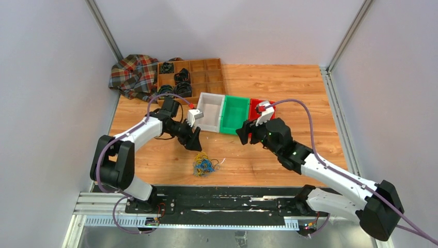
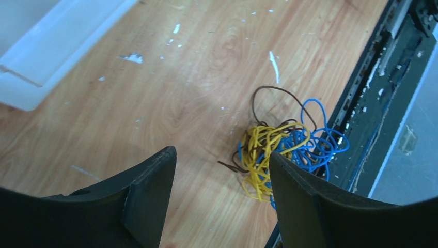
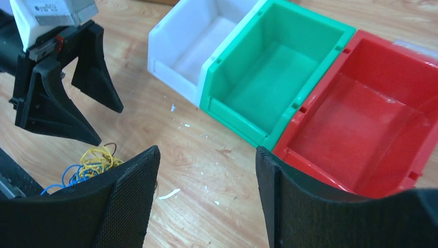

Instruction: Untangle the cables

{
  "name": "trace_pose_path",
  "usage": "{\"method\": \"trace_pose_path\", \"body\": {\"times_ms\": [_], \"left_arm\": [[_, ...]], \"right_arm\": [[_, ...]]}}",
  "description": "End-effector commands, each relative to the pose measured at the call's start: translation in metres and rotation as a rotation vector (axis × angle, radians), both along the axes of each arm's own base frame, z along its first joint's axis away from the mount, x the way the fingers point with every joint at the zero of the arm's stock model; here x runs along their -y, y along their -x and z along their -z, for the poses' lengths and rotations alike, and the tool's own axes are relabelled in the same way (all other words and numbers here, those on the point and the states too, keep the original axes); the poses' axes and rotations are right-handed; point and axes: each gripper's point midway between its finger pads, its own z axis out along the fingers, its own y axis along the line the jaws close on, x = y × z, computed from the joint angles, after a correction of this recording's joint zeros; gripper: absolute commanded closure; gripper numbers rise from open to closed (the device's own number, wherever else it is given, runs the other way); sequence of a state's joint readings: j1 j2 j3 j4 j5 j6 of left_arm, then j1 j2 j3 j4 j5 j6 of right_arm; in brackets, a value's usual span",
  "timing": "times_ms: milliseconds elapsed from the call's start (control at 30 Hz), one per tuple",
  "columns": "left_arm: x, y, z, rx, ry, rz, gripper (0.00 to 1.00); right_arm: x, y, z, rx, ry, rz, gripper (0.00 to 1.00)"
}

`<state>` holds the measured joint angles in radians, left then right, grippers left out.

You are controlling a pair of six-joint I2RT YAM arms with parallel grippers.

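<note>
Cables: yellow, blue and brown tangle, lying at the near edge of the table.
My left pincer: released, empty, just far-left of the tangle.
My right pincer: released, empty, beside the green bin.

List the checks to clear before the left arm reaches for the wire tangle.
1. The wire tangle lies free on the table: ok.
2. The left end effector is open and empty: ok.
3. The right end effector is open and empty: ok.
4. Tangle centred between the left fingers: not ok, it sits to one side, partly behind one finger.
5. The green bin and red bin are empty: ok.
6. Which wire lies on top: cannot tell.
</note>
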<state>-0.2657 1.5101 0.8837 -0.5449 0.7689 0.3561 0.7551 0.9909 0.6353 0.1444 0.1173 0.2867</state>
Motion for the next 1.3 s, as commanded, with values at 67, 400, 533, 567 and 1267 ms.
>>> {"method": "trace_pose_path", "body": {"times_ms": [67, 400, 533, 567, 1267], "left_arm": [[0.013, 0.028, -0.009, -0.048, 0.089, 0.123, 0.31], [0.012, 0.043, 0.007, -0.093, 0.037, 0.194, 0.46], [0.014, 0.035, 0.008, -0.069, -0.003, 0.199, 0.69], [0.014, 0.032, 0.006, -0.063, -0.015, 0.19, 0.75], [0.02, 0.029, -0.114, 0.114, 0.084, 0.019, 0.98]], "right_arm": [[-0.017, 0.012, 0.017, 0.003, 0.068, -0.037, 0.33], [-0.037, 0.018, 0.025, -0.012, 0.076, -0.088, 0.34], [-0.043, 0.021, 0.03, -0.031, 0.05, -0.1, 0.36], [-0.045, 0.022, 0.032, -0.036, 0.044, -0.104, 0.36], [-0.134, 0.029, -0.021, 0.191, -0.099, -0.238, 0.21]]}}
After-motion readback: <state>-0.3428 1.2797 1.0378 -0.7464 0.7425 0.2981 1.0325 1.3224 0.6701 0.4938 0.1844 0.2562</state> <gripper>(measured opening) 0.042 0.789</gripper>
